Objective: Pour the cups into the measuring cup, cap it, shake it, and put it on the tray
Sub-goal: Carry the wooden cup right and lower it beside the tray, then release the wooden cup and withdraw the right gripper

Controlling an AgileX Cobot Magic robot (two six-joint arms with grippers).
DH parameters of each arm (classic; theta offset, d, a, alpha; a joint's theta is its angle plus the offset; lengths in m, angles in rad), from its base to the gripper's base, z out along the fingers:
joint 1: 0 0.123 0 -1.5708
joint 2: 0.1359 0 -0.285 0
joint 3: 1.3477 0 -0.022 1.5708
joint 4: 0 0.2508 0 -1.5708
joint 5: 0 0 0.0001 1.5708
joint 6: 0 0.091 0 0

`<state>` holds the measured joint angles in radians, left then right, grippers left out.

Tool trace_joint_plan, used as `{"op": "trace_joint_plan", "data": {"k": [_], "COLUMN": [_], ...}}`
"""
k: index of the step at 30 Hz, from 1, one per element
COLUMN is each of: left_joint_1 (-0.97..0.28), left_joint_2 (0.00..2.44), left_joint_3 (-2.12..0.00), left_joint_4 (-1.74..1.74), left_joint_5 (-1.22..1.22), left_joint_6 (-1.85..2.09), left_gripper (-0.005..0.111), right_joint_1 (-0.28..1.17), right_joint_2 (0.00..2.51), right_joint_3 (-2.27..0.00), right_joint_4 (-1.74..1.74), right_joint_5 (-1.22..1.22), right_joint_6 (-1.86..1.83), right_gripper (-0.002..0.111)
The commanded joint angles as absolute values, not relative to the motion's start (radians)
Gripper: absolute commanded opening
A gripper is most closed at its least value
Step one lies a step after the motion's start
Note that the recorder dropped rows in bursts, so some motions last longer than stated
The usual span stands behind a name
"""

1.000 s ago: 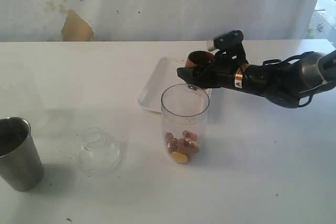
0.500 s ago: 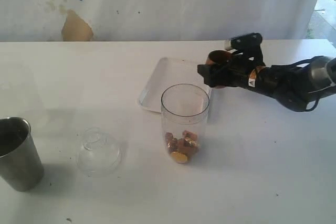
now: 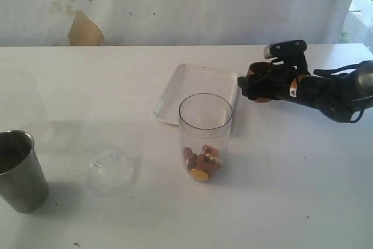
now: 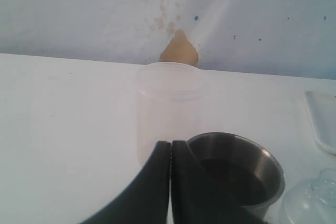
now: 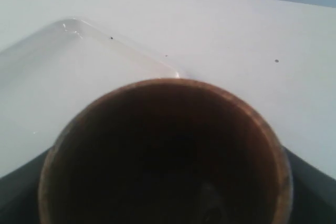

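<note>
The clear measuring cup [image 3: 205, 135] stands upright mid-table with brown and gold pieces in its bottom. My right gripper [image 3: 256, 86] is shut on the brown wooden cup [image 3: 260, 77], low beside the right edge of the white tray [image 3: 192, 88]. The right wrist view looks into the cup's dark mouth [image 5: 163, 156], with the tray [image 5: 63, 77] behind it. The steel tumbler [image 3: 17, 170] stands at the front left. In the left wrist view my left gripper [image 4: 170, 148] is shut and empty, just in front of the steel tumbler [image 4: 241, 174].
A clear domed lid [image 3: 109, 168] lies between the steel tumbler and the measuring cup. A frosted white plastic cup [image 4: 169, 103] stands behind the steel tumbler. A stained wall backs the table.
My right gripper has carried the wooden cup right and downward, away from above the white tray to beside its right edge. Nothing else moved.
</note>
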<state>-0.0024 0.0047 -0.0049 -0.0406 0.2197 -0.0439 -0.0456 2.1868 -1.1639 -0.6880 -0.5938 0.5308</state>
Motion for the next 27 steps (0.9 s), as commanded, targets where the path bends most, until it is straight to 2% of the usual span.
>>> {"op": "trace_joint_plan", "data": {"k": [1, 4, 16, 24, 27], "left_joint_1": [-0.002, -0.002, -0.002, -0.002, -0.002], "left_joint_2": [0.000, 0.000, 0.000, 0.000, 0.000], "left_joint_3": [0.000, 0.000, 0.000, 0.000, 0.000], "left_joint_4": [-0.044, -0.044, -0.044, -0.044, -0.044], "left_joint_5": [0.210, 0.210, 0.210, 0.210, 0.210], "left_joint_6": [-0.046, -0.046, -0.046, -0.046, -0.046], "left_gripper": [0.001, 0.001, 0.001, 0.001, 0.001], "right_joint_1": [-0.049, -0.049, -0.049, -0.034, -0.011], "right_joint_2": [2.175, 2.175, 2.124, 1.938, 1.846], "right_joint_3": [-1.165, -1.165, -1.165, -1.165, -1.165], "right_joint_4": [-0.633, -0.626, -0.628, -0.716, -0.810], "right_joint_5": [-0.584, -0.575, -0.546, -0.422, -0.350], "right_joint_6": [0.520, 0.515, 0.500, 0.599, 0.670], "right_gripper": [0.079, 0.087, 0.087, 0.087, 0.083]}}
